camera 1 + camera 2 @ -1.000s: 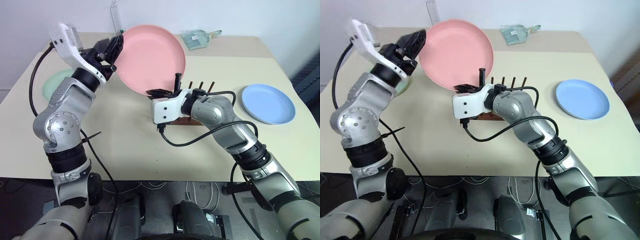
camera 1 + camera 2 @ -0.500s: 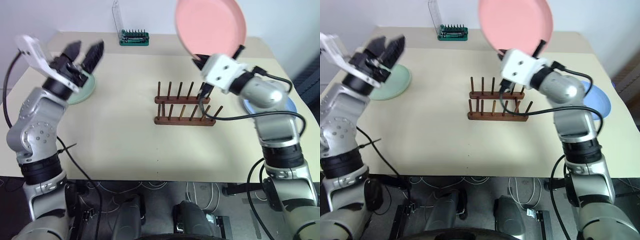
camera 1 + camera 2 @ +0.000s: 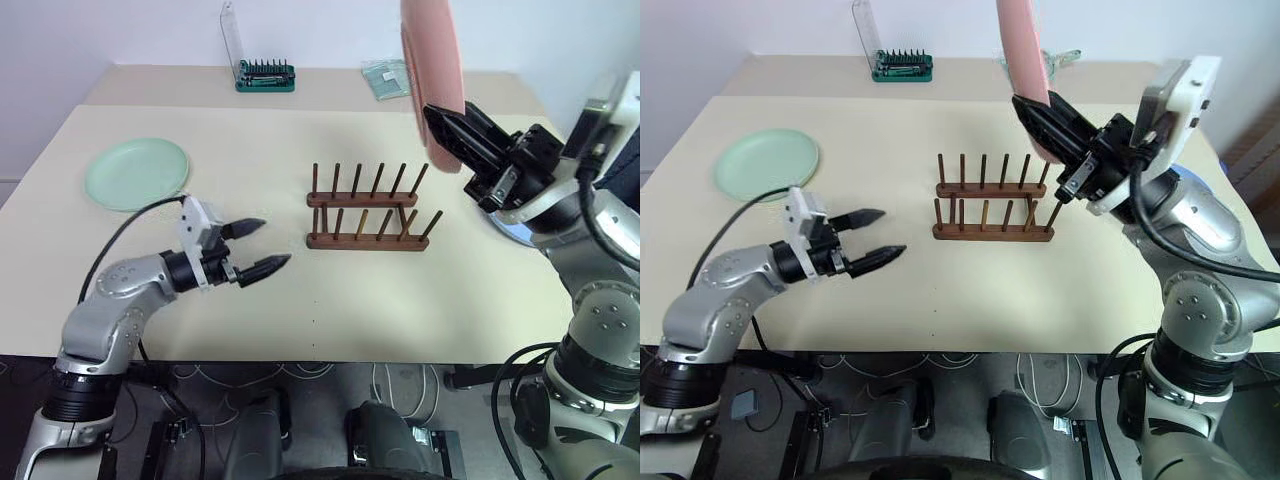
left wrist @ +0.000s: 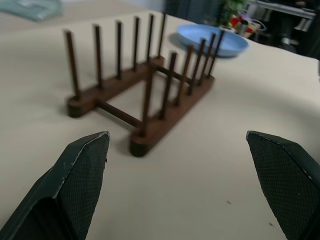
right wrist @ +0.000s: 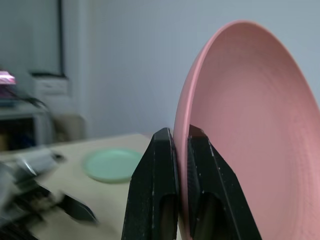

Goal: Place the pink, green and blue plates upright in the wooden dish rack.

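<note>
Pink plate (image 3: 432, 62), pinched at its lower rim in the right gripper (image 3: 447, 124) and held edge-on above the wooden dish rack (image 3: 368, 212), could pivot or strike the pegs, while the left gripper (image 3: 257, 248) gapes wide nearby, empty.

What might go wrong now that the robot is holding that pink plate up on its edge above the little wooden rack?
The right gripper pinches the pink plate only at its lower rim, so the plate could swing or slip on the way down. The wooden dish rack has thin pegs and stands loose on the table; a plate lowered off-line could hit a peg and push or tip the rack. The blue plate lies to the right of the rack and might be bumped.
</note>
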Action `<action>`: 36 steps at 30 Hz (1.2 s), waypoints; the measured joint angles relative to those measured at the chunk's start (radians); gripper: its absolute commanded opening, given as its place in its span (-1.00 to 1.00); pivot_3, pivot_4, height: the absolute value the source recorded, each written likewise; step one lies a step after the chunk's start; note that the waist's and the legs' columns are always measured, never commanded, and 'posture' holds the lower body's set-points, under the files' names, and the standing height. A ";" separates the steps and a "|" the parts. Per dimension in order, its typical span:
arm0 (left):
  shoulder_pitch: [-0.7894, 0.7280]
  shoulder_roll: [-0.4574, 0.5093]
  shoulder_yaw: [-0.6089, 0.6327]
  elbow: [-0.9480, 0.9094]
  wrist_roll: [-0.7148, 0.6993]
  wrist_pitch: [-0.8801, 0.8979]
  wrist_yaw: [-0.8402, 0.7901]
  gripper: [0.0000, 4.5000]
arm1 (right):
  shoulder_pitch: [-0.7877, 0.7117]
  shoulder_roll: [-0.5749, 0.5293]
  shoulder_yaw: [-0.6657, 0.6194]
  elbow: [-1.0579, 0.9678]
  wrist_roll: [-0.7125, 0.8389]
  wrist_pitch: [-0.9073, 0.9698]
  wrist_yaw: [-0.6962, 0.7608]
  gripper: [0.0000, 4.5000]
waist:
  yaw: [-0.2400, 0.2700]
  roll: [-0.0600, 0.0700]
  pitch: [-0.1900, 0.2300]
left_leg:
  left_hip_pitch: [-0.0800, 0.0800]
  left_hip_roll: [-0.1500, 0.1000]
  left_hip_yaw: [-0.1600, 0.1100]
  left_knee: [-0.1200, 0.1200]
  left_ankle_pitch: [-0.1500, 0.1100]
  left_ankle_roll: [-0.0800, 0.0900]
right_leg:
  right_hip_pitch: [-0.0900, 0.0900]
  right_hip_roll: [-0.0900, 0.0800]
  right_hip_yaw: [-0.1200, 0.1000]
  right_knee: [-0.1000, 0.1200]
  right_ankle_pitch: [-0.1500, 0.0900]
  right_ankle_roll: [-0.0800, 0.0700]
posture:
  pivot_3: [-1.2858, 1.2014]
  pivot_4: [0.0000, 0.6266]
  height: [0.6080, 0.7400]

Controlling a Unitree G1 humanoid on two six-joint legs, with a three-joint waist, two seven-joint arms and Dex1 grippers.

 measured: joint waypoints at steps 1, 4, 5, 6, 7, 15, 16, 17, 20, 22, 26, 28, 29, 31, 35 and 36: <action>0.000 -0.003 -0.003 0.001 0.000 0.000 -0.005 1.00 | 0.008 0.000 -0.002 0.001 0.039 0.010 -0.022 -1.00 | 0.000 0.000 0.000 | 0.000 0.000 0.000 0.000 0.000 0.000 | 0.000 0.000 0.000 0.000 0.000 0.000 | 0.03 -0.52 0.88; 0.000 -0.012 -0.011 0.001 -0.001 0.000 -0.014 1.00 | 0.024 -0.002 -0.002 0.017 0.099 0.016 -0.063 -1.00 | -0.001 0.000 0.000 | 0.000 0.000 0.000 0.000 0.000 0.001 | 0.000 0.000 0.000 0.000 0.000 0.000 | 0.03 -0.52 0.88; 0.000 -0.015 -0.014 0.001 -0.001 0.001 -0.019 1.00 | 0.026 -0.003 -0.002 0.030 0.112 0.016 -0.071 -1.00 | -0.001 0.000 0.000 | 0.000 0.000 0.000 0.000 0.000 0.001 | 0.000 0.000 0.000 0.000 0.000 0.000 | 0.03 -0.52 0.88; 0.000 -0.022 -0.017 0.001 -0.003 0.001 -0.023 1.00 | 0.028 -0.003 -0.002 0.048 0.122 0.016 -0.079 -1.00 | 0.000 0.000 0.000 | 0.000 0.000 0.000 0.000 0.000 0.001 | 0.000 0.000 0.000 0.000 0.000 0.000 | 0.03 -0.52 0.88; 0.000 -0.029 -0.020 0.001 -0.003 0.001 -0.026 1.00 | 0.031 -0.004 -0.002 0.066 0.128 0.015 -0.083 -1.00 | 0.000 0.000 0.000 | 0.000 0.000 0.000 0.000 0.000 0.001 | 0.000 0.000 0.000 0.000 0.000 0.000 | 0.03 -0.52 0.88; 0.000 -0.039 -0.029 0.001 0.000 -0.001 -0.046 1.00 | 0.053 -0.005 -0.002 0.202 0.136 -0.026 -0.089 -1.00 | 0.001 0.000 0.000 | 0.000 0.000 0.000 0.000 0.000 0.001 | 0.000 0.001 0.000 0.000 0.000 0.000 | 0.03 -0.52 0.88; 0.000 -0.040 -0.030 0.001 0.000 -0.001 -0.047 1.00 | 0.061 -0.005 -0.002 0.211 0.136 -0.029 -0.087 -1.00 | 0.001 0.000 0.000 | 0.000 0.000 0.000 0.000 0.000 0.001 | 0.000 0.001 0.000 0.000 0.000 0.000 | 0.03 -0.52 0.88; 0.000 -0.040 -0.030 0.001 0.000 -0.001 -0.048 1.00 | 0.064 -0.006 -0.002 0.222 0.136 -0.032 -0.083 -1.00 | 0.001 0.000 0.000 | 0.000 0.000 0.000 0.000 0.000 0.001 | 0.000 0.001 0.000 0.000 0.000 0.000 | 0.03 -0.52 0.88; 0.000 -0.049 -0.030 0.001 0.000 -0.003 -0.049 1.00 | 0.079 -0.010 -0.002 0.250 0.136 -0.045 -0.069 -1.00 | 0.001 0.000 0.000 | 0.000 0.000 0.000 0.000 0.000 0.001 | 0.000 0.001 0.000 0.000 0.000 0.000 | 0.03 -0.52 0.88; 0.002 -0.051 -0.030 0.001 0.000 -0.005 -0.050 1.00 | 0.085 -0.011 -0.002 0.266 0.136 -0.048 -0.064 -1.00 | 0.000 0.000 0.000 | 0.000 0.000 0.000 0.000 0.000 0.001 | 0.000 0.001 0.000 0.000 0.000 0.000 | 0.03 -0.52 0.88; 0.004 -0.053 -0.031 0.001 0.002 -0.008 -0.052 1.00 | 0.100 -0.016 -0.008 0.306 0.147 -0.048 -0.063 -1.00 | 0.001 0.000 0.000 | 0.000 0.000 0.000 0.000 0.000 0.001 | 0.000 0.001 0.000 0.000 0.000 0.000 | 0.03 -0.52 0.88; 0.004 -0.055 -0.031 0.001 0.003 -0.008 -0.051 1.00 | 0.102 -0.016 -0.014 0.323 0.155 -0.048 -0.070 -1.00 | 0.001 0.000 0.000 | 0.000 0.000 0.000 0.000 0.000 0.001 | 0.000 0.001 0.000 0.000 0.000 0.000 | 0.03 -0.52 0.88; 0.004 -0.056 -0.031 0.001 0.004 -0.008 -0.051 1.00 | 0.102 -0.016 -0.017 0.329 0.157 -0.049 -0.073 -1.00 | 0.001 0.000 0.000 | 0.000 0.000 0.000 0.000 0.000 0.001 | 0.000 0.001 0.000 0.000 0.000 0.000 | 0.03 -0.52 0.88; 0.004 -0.059 -0.032 0.001 0.005 -0.008 -0.051 1.00 | 0.102 -0.014 -0.018 0.336 0.160 -0.050 -0.081 -1.00 | 0.001 0.000 0.000 | 0.000 0.000 0.000 0.000 0.000 0.001 | 0.000 0.001 0.000 0.000 0.000 0.000 | 0.03 -0.52 0.88; 0.004 -0.063 -0.032 0.001 0.007 -0.008 -0.049 1.00 | 0.109 -0.007 -0.020 0.348 0.174 -0.053 -0.094 -1.00 | 0.002 0.000 0.000 | 0.000 0.000 0.000 0.000 0.000 0.001 | 0.000 0.001 0.000 0.000 0.000 0.000 | 0.03 -0.52 0.88; 0.004 -0.064 -0.032 0.001 0.009 -0.008 -0.048 1.00 | 0.111 -0.006 -0.020 0.350 0.175 -0.054 -0.095 -0.85 | 0.002 0.000 0.000 | 0.000 0.000 0.000 0.000 0.000 0.001 | 0.000 0.001 0.000 0.000 0.000 0.000 | 0.03 -0.52 0.88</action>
